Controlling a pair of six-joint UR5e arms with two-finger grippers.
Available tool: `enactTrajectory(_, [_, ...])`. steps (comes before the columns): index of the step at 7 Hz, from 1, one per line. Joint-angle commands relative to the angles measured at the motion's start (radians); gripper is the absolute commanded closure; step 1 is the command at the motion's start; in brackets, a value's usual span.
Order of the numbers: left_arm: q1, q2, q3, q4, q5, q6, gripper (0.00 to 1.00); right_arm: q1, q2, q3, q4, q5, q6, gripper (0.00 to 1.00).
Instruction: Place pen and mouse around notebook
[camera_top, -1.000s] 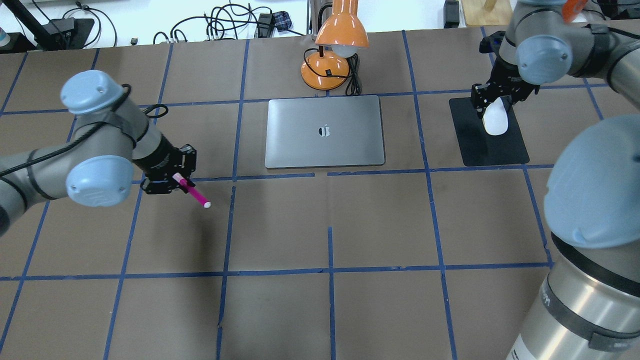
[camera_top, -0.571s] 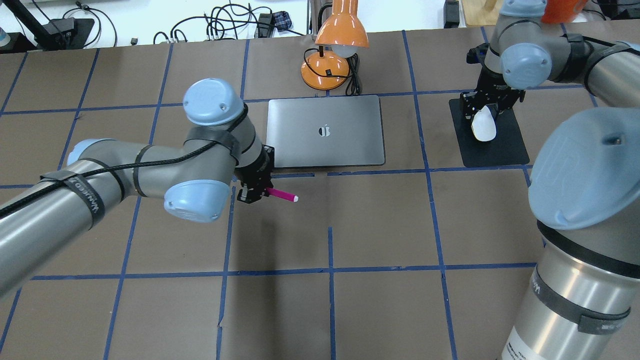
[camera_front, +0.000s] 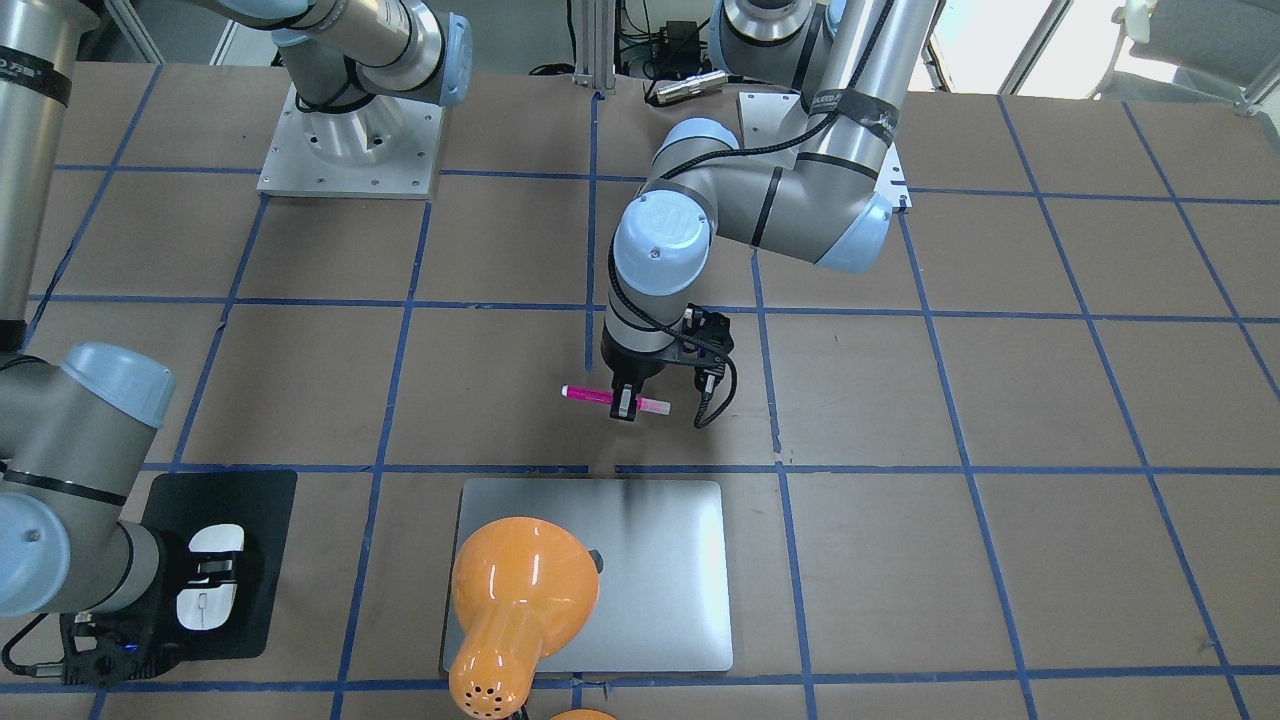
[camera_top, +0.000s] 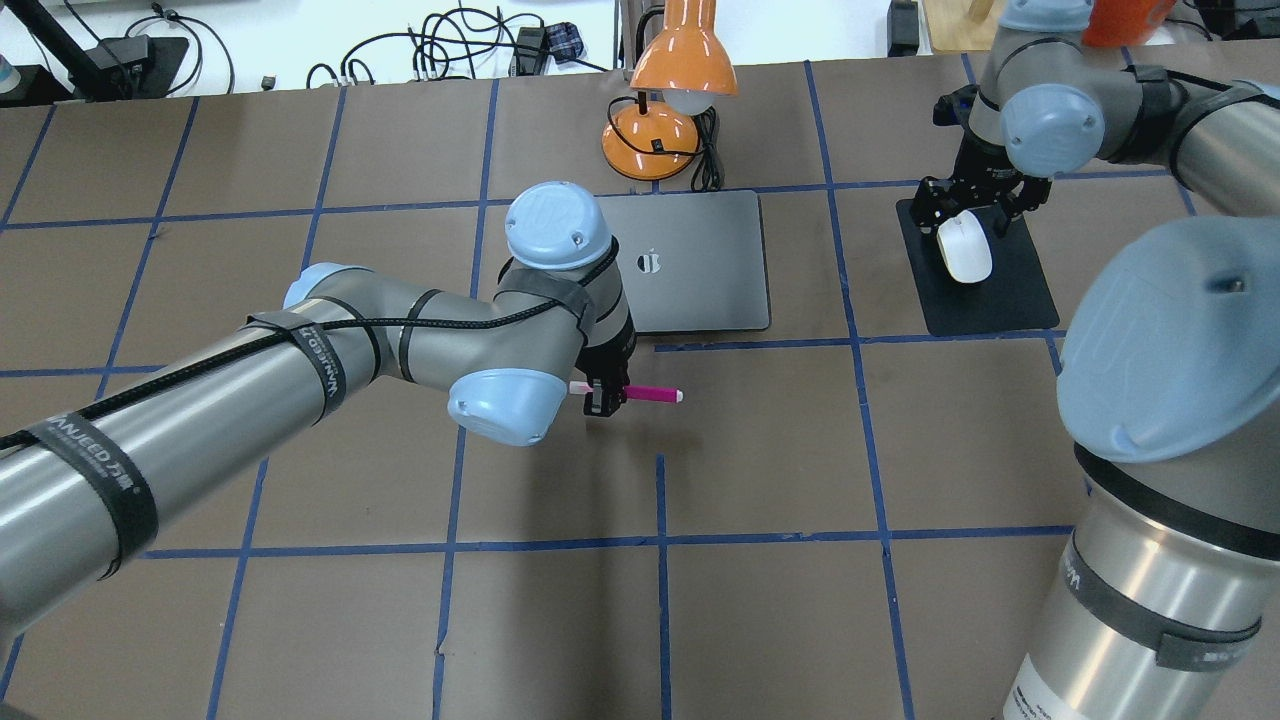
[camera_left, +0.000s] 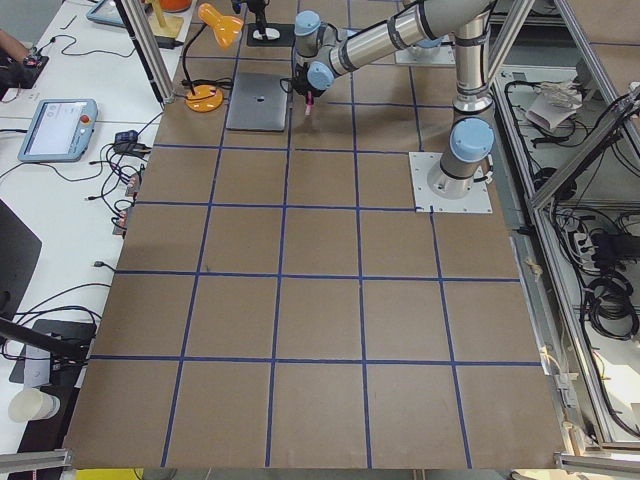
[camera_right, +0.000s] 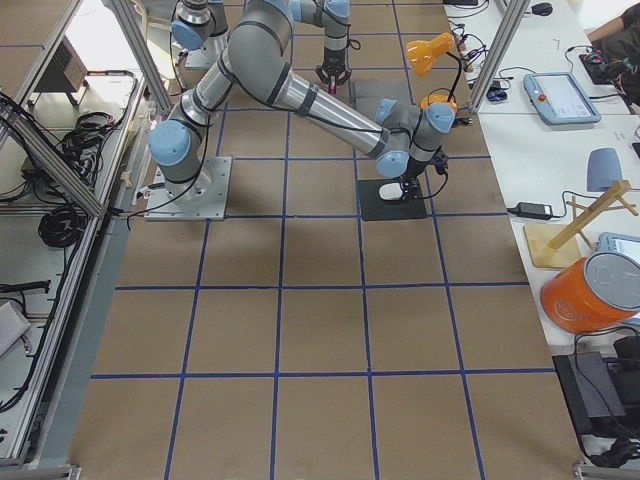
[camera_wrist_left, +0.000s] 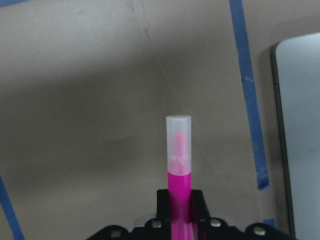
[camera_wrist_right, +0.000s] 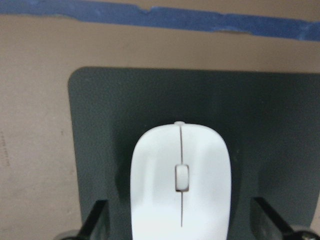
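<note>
The magenta pen is held level just above the table, a little in front of the near edge of the silver notebook. My left gripper is shut on the pen's middle; its pale cap points to the wrist camera's side. The notebook's edge shows at the right of the left wrist view. The white mouse lies on a black mat to the right of the notebook. My right gripper straddles the mouse, open, its fingers clear of the mouse's sides.
An orange desk lamp with a black cord stands just behind the notebook, and its shade hangs over the lid in the front-facing view. Blue tape lines grid the brown table. Cables and devices lie beyond the far edge.
My left arm swung right, carrying the pen from the table's left to the front of the notebook. The right gripper and the mouse shifted slightly left on the mat, then stayed.
</note>
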Motion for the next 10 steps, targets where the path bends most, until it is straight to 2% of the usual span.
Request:
enactTrajectory(1, [-0.034, -0.041, 0.01, 0.015, -0.004, -0.027, 0.9, 0.033, -0.083, -0.006, 0.058, 0.002, 0.004, 0.0])
enactTrajectory(2, [-0.037, -0.052, 0.008, 0.015, 0.003, -0.035, 0.01, 0.061, -0.156, -0.004, 0.141, 0.002, 0.083, 0.0])
enactTrajectory(3, [-0.034, -0.049, 0.014, 0.017, 0.003, -0.008, 0.0, 0.107, -0.223, -0.003, 0.207, 0.003, 0.175, 0.0])
enactTrajectory(4, [-0.022, -0.014, 0.045, 0.002, 0.003, 0.167, 0.0, 0.136, -0.27, -0.003, 0.267, 0.022, 0.22, 0.0])
enactTrajectory(5, [0.009, 0.034, 0.104, -0.119, 0.003, 0.318, 0.0, 0.155, -0.324, 0.003, 0.304, 0.066, 0.284, 0.0])
enactTrajectory(7, [0.105, 0.155, 0.267, -0.535, 0.006, 0.901, 0.0, 0.243, -0.411, 0.001, 0.414, 0.076, 0.394, 0.0])
enactTrajectory(8, [0.18, 0.21, 0.305, -0.625, 0.001, 1.126, 0.0, 0.257, -0.454, 0.01, 0.415, 0.071, 0.397, 0.0])
enactTrajectory(10, [0.373, 0.343, 0.319, -0.772, 0.001, 1.637, 0.0, 0.255, -0.519, 0.049, 0.432, 0.082, 0.383, 0.0])
